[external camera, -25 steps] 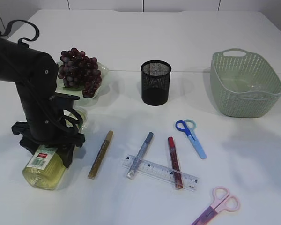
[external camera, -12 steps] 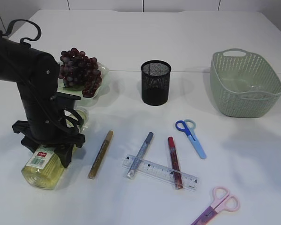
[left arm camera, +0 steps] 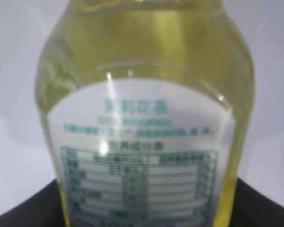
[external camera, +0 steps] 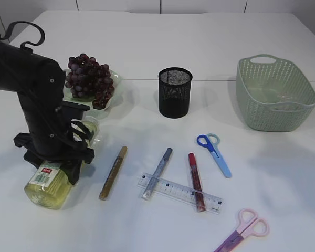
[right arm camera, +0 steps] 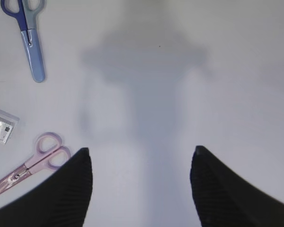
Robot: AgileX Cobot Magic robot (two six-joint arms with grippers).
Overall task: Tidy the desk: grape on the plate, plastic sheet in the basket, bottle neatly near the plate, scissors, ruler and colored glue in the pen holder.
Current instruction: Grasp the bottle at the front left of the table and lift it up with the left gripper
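Observation:
The bottle [external camera: 46,186] of yellow liquid lies on its side at the front left, and its label fills the left wrist view [left arm camera: 142,118]. My left gripper [external camera: 53,167] is shut on the bottle, a dark finger [left arm camera: 19,215] on each side. Grapes [external camera: 89,79] rest on the plate [external camera: 115,84] behind it. Three glue sticks, gold [external camera: 113,172], silver [external camera: 157,173] and red [external camera: 196,181], lie by the ruler [external camera: 176,190]. Blue scissors [external camera: 215,153] [right arm camera: 28,42] and pink scissors [external camera: 244,231] [right arm camera: 33,165] lie to the right. My right gripper [right arm camera: 141,161] hangs open over bare table.
The black mesh pen holder [external camera: 174,92] stands at centre back. The green basket [external camera: 275,94] sits at the back right, with what looks like a clear sheet [external camera: 286,100] inside. The ruler's end [right arm camera: 0,125] shows at the left edge of the right wrist view.
My left gripper has narrowed onto the bottle, and the bottle has shifted slightly left and away from the table's front edge. Nothing else has moved.

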